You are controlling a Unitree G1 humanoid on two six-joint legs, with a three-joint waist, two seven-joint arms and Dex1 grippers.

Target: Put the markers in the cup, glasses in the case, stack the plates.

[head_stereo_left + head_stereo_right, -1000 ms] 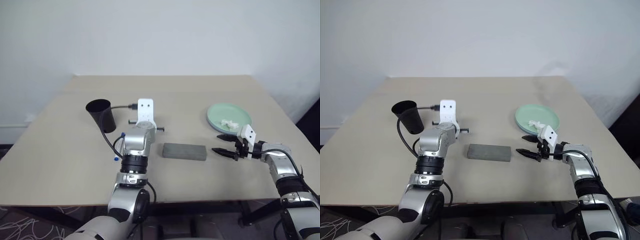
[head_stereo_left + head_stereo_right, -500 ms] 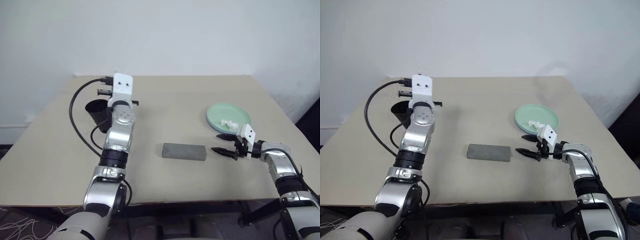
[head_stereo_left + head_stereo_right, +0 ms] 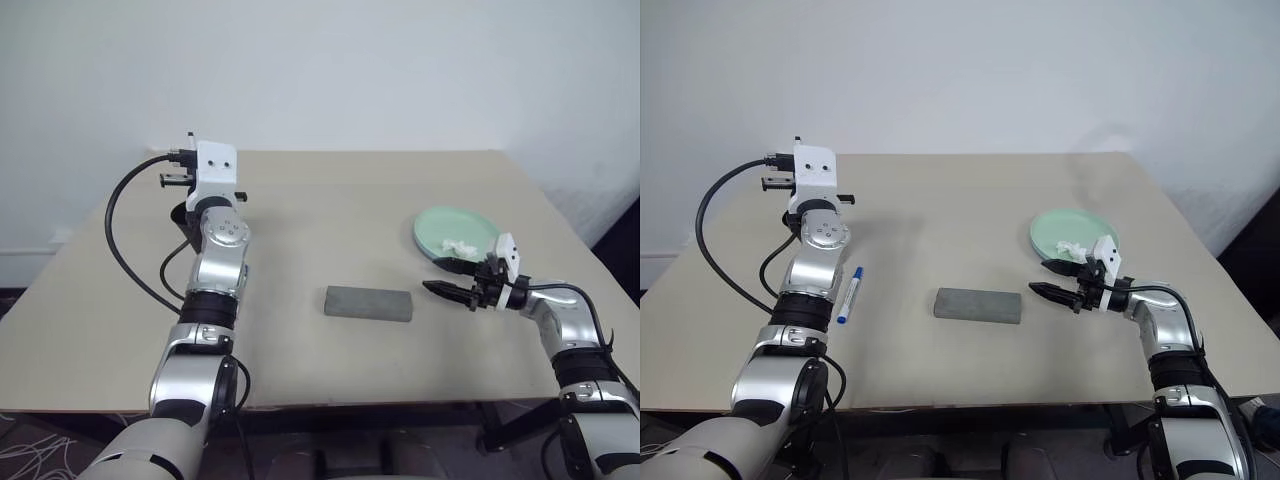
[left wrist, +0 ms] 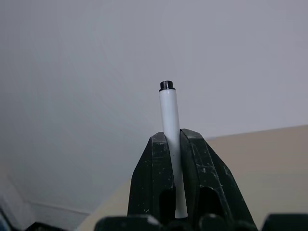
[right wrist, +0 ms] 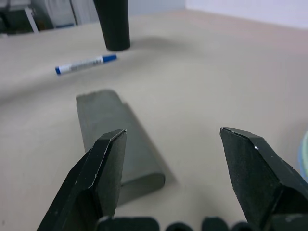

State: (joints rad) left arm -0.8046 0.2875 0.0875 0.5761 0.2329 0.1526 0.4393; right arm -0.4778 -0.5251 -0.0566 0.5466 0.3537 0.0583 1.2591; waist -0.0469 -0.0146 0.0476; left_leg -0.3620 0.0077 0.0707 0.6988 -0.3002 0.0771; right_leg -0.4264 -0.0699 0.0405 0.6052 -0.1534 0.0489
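The left pincer (image 4: 174,144) is raised up high on the left side of the tabletop (image 3: 970,190), and it squeezes a white marker (image 4: 170,125) tight between its two black fingers. A second marker (image 3: 848,295), white with a blue cap, lies flat on the tabletop beside the left arm. The black cup (image 5: 114,24) stands past it. The grey case (image 3: 979,306) lies closed in the middle. The right pincer (image 3: 1050,281) hangs near it with its fingers spread wide, gripping nothing. A green plate (image 3: 1045,232) with a white scrap (image 3: 1072,247) on it sits just behind.
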